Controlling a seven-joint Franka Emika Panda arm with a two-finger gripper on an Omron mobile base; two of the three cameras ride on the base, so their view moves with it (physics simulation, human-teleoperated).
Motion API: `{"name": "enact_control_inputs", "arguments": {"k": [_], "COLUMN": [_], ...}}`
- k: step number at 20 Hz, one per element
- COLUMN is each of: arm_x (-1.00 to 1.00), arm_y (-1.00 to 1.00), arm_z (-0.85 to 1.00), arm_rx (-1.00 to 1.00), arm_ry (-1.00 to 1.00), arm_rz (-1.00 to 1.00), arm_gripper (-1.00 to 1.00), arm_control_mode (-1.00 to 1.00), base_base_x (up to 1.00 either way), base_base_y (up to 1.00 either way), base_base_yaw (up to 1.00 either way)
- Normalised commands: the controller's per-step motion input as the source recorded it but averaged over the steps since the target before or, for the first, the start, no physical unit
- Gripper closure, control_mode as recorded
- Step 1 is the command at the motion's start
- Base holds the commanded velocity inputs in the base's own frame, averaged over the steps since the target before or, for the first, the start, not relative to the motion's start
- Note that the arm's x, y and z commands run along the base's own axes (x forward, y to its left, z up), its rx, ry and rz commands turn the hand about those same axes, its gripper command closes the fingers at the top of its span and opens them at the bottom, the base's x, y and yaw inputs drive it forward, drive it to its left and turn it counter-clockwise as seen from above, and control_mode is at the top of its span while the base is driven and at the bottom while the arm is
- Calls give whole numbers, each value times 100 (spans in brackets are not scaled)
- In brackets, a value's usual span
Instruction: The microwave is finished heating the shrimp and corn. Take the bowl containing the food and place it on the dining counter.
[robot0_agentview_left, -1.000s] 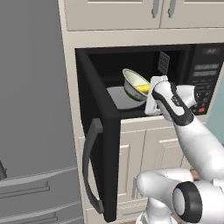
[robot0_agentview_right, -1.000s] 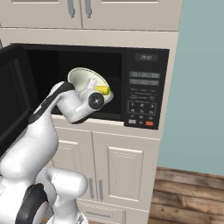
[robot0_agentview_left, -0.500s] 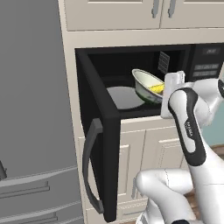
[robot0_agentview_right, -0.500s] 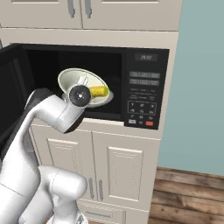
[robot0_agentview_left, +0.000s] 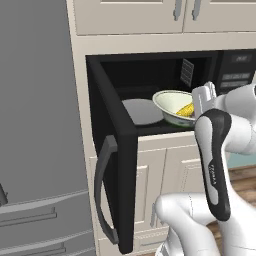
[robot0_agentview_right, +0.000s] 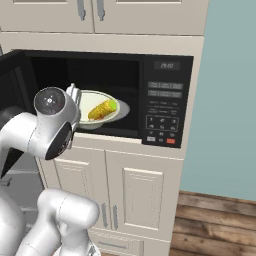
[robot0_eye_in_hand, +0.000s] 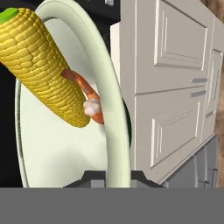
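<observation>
Bowl (robot0_agentview_right: 98, 107): pale inside, at the open microwave (robot0_agentview_right: 165, 100) mouth, tilted, off the grey turntable (robot0_agentview_left: 142, 111).
Contents: corn (robot0_eye_in_hand: 41, 65) lying across; shrimp (robot0_eye_in_hand: 87, 100) tucked under it.
My gripper (robot0_eye_in_hand: 111, 175): fingers clamped on the bowl rim.

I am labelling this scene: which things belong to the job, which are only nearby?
Job: black built-in microwave, door open; pale cream-green round bowl; yellow corn cob; orange shrimp; fingers on the bowl rim.

Nearby: cream cabinets; grey refrigerator.
</observation>
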Motion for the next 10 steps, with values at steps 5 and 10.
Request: {"name": "enact_control_inputs", "arguments": {"k": [5,10], "arm_x": [0,0], "arm_y": [0,0], "arm_z": [0,0], "arm_rx": [0,0], "arm_ry": [0,0], "arm_rz": [0,0], "arm_gripper": [100,100], "arm_control_mode": [-100,-100], "base_base_x": [0,0], "base_base_y": [0,0], "base_base_yaw": [0,0]}}
